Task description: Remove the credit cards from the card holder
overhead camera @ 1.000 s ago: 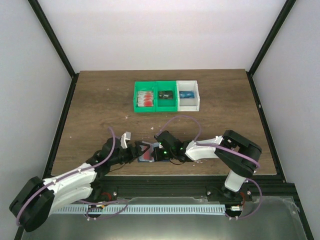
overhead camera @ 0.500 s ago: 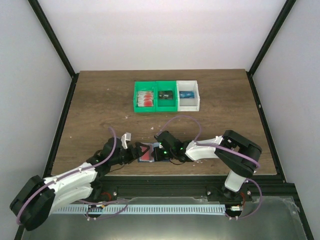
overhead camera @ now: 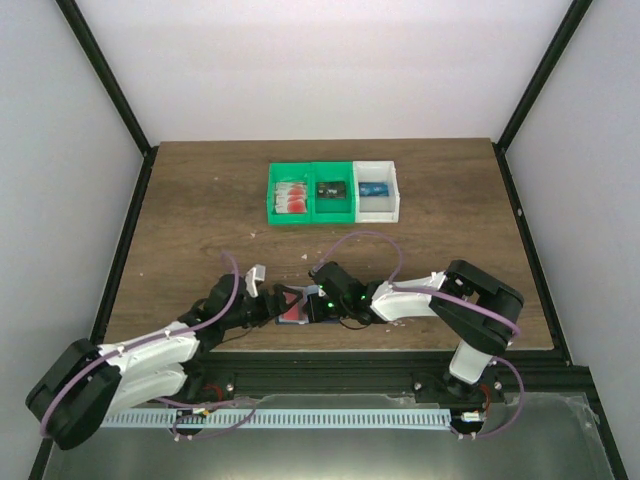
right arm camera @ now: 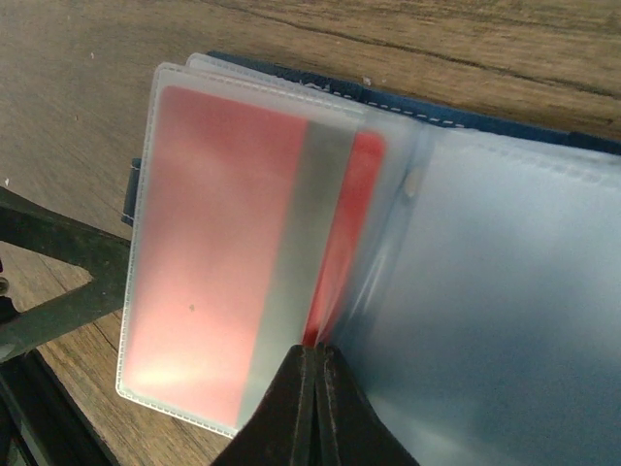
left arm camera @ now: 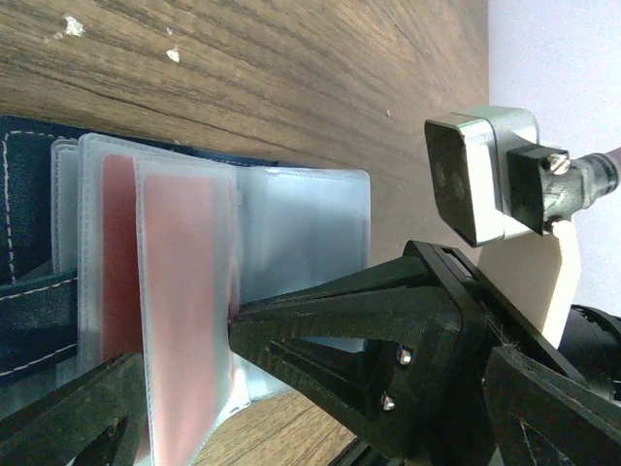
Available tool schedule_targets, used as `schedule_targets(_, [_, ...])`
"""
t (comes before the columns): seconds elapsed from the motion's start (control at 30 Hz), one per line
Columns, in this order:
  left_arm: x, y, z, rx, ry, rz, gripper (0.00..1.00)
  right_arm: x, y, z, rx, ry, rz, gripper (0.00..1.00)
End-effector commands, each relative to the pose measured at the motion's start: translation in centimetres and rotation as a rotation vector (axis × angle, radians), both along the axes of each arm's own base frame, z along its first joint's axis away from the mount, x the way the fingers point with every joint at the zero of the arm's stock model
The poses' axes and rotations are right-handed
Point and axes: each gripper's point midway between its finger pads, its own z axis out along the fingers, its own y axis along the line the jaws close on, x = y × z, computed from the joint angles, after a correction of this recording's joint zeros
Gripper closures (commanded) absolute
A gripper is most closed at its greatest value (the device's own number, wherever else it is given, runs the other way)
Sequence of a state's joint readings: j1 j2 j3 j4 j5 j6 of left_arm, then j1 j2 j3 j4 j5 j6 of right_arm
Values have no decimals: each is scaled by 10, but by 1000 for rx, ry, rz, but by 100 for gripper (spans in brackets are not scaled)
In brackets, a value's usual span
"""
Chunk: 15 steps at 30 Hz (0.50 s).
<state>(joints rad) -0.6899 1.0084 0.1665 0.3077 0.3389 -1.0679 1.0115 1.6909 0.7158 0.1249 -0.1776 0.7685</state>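
The navy card holder [overhead camera: 291, 309] lies open near the table's front edge, between both grippers. In the left wrist view its navy cover [left arm camera: 34, 282] is at the left, with clear sleeves holding red credit cards [left arm camera: 184, 291] fanned up. My left gripper [left arm camera: 184, 349] has its jaws apart on either side of the front sleeve, and the upper fingertip [left arm camera: 243, 325] touches the sleeve. It shows in the top view [overhead camera: 268, 306]. My right gripper [right arm camera: 315, 351] is shut on the edge of a red credit card [right arm camera: 340, 233] between two sleeves. It also shows in the top view [overhead camera: 312, 306].
At the back middle stand two joined green bins [overhead camera: 311, 214] and a white bin [overhead camera: 378, 212]. They hold red-and-white cards [overhead camera: 291, 196], a dark card [overhead camera: 331, 189] and a blue card [overhead camera: 374, 188]. The table's front edge is just in front of the holder.
My left arm has edged slightly right towards the holder. The right gripper and the holder stay about where they were.
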Motion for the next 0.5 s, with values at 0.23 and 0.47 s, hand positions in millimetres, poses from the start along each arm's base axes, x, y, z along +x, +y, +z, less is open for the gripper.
schedule_targets(0.23, [0, -12, 14, -73, -19, -35, 4, -9, -14, 8, 10, -24, -12, 95])
schedule_targets(0.47, [2, -22, 29, -127, -38, -50, 4, -3, -27, 49, 119, -136, -74, 85])
